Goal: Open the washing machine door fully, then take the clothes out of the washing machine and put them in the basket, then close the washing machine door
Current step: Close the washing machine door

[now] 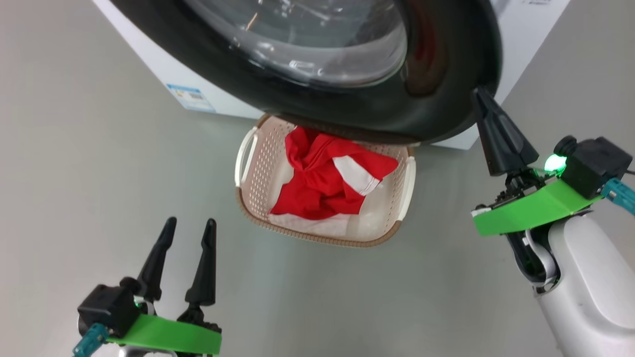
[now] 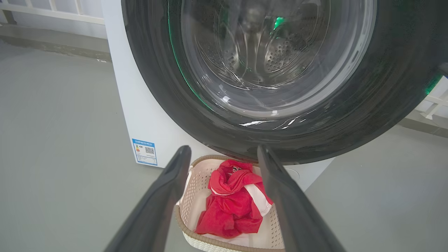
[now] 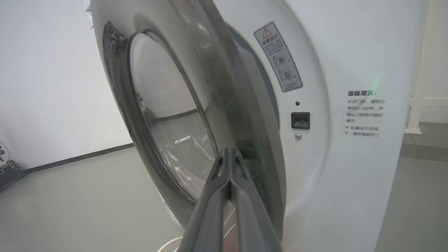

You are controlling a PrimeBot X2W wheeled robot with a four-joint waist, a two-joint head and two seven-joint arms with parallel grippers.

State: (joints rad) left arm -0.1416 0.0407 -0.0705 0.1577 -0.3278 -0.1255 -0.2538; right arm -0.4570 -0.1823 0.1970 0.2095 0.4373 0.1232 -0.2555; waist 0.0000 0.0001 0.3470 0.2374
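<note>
The washing machine door (image 1: 357, 111) stands partly swung out from the white washing machine (image 3: 350, 52), its black rim hanging over the basket (image 1: 258, 168). Red and white clothes (image 1: 322, 178) lie bunched inside the basket. My right gripper (image 1: 480, 94) is shut with nothing in it, its joined tips against the door's right edge; the right wrist view puts the right gripper (image 3: 229, 151) at the rim's side (image 3: 245, 115). My left gripper (image 1: 191, 221) is open and empty, low at the left, short of the basket. Between its fingers the left wrist view frames the clothes (image 2: 231, 206).
A blue label (image 1: 191, 97) sits low on the machine's front. The latch socket (image 3: 300, 120) shows on the front panel behind the door's edge. Grey floor spreads around the basket. A white railing (image 2: 52, 14) runs along the far wall.
</note>
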